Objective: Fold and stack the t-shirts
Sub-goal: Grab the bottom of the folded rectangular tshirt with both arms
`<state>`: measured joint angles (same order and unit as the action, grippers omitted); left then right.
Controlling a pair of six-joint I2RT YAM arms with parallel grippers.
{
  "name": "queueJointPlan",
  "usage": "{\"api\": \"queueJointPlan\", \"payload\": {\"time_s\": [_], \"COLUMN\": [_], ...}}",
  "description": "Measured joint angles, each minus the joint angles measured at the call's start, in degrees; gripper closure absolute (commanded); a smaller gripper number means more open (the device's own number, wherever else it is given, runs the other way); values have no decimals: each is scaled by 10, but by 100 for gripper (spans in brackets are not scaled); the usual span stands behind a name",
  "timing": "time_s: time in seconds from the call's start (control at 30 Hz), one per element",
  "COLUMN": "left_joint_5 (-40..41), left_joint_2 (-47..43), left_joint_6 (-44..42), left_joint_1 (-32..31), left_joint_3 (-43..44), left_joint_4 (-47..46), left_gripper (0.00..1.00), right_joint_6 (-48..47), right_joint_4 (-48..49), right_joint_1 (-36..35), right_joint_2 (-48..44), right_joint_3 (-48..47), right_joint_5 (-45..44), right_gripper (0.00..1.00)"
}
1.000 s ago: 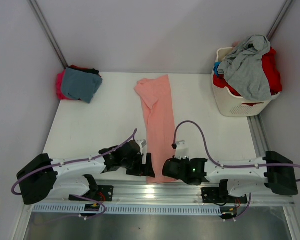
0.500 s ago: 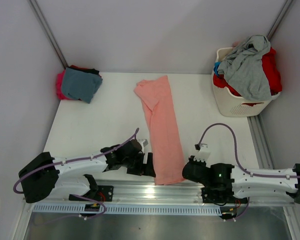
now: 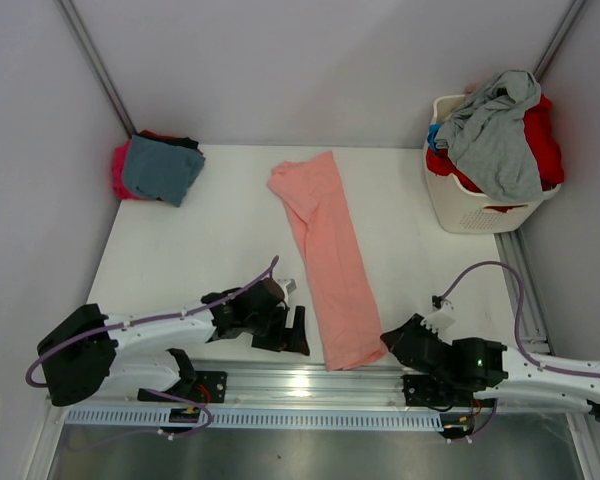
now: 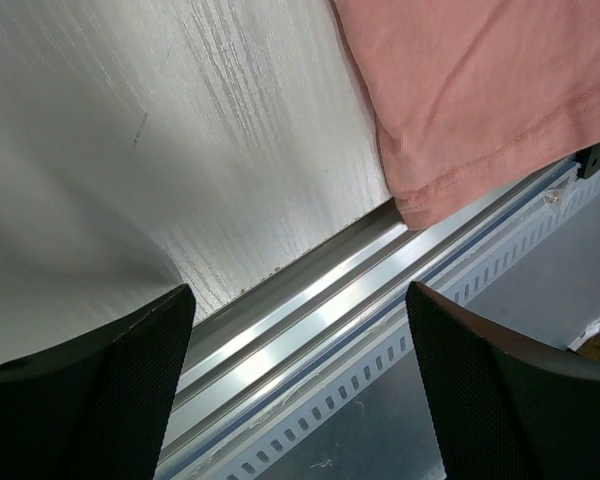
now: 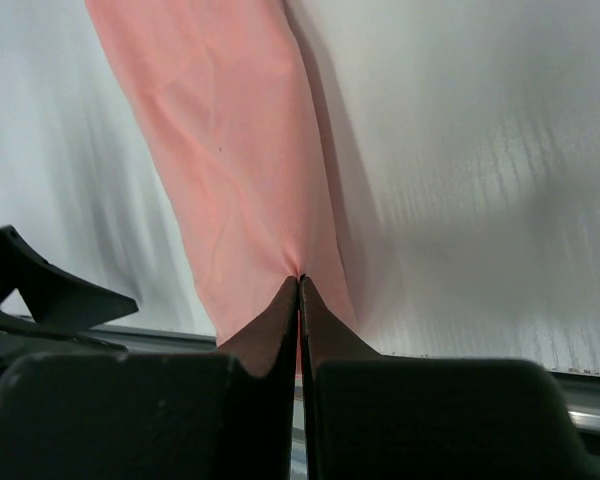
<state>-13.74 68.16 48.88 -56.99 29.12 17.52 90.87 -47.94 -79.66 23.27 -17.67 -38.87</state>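
Pinches the near hem of the salmon-pink t-shirt [image 3: 330,255], a long folded strip from 12 to 6 o'clock on the bench [image 3: 210,240], with the right gripper [image 5: 299,282] clamped fully closed. Holds the left gripper [image 4: 295,300] wide apart and empty just beside that hem.

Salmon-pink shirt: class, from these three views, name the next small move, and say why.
Probably the right hand opens and lets go of the salmon-pink shirt. The left hand is open over the table beside the hem, while the right hand is shut on the near-right corner and has already drawn the hem to the right.
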Motion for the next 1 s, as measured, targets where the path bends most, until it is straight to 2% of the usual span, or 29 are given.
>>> {"api": "queueJointPlan", "payload": {"time_s": [0.07,0.1,0.17,0.2,0.3,0.43,0.67,0.77,1.0], "left_joint_5": [0,0,1,1,10,34,59,54,-11], "left_joint_2": [0,0,0,0,-1,-16,-57,-49,61], "left_joint_6": [0,0,-1,-1,-1,0,1,1,7], "left_joint_1": [0,0,0,0,0,0,-1,-1,-1], "left_joint_3": [3,6,8,8,8,8,9,9,10], "left_joint_4": [2,4,4,5,11,22,12,-9,-107], "left_gripper": [10,10,10,10,10,9,8,9,10], "right_joint_6": [23,30,40,40,24,-32,-188,-223,-238], "right_joint_4": [-12,-16,-17,-16,-9,-4,37,42,24], "right_joint_1": [0,0,0,0,0,0,0,0,0], "right_joint_2": [-6,-7,-6,-3,28,128,333,402,438], "right_joint_3": [0,0,0,0,-3,-42,-181,-223,-231], "right_joint_5": [-9,-13,-23,-29,-43,-58,-72,-70,-52], "right_gripper": [100,90,64,39,20,18,21,21,21]}}
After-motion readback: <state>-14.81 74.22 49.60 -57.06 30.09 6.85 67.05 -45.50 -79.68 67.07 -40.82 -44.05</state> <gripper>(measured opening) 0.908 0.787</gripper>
